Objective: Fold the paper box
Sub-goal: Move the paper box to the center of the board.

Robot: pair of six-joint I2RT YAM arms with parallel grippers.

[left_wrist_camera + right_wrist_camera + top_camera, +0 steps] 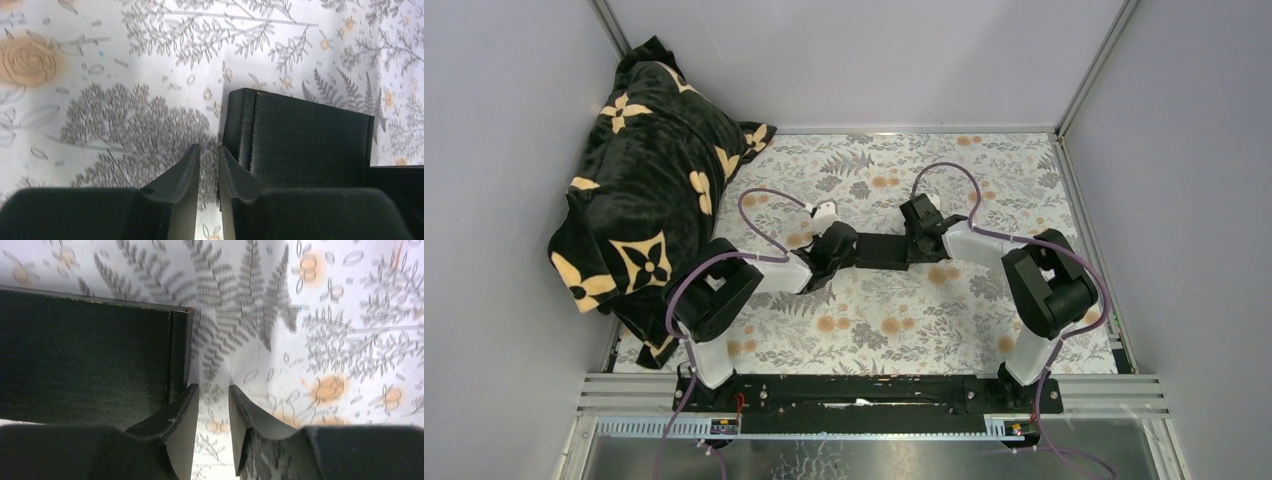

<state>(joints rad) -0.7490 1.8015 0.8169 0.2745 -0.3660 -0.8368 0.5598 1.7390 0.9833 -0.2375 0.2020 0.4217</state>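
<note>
The paper box (pixel 882 250) lies flat at the middle of the counter (pixel 894 325). We judge it to be light, thin card, stiff only between its creases and easily dented, so it is best taken by the edge of a raised end flap. The left pincer (pixel 209 150) and the right pincer (pixel 213 389) each stand slightly parted and pinch nothing, one just beside each end of the box.

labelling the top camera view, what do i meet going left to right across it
black plush blanket with cream flower motifs → left gripper → flat matte black card paper box → right gripper
</note>
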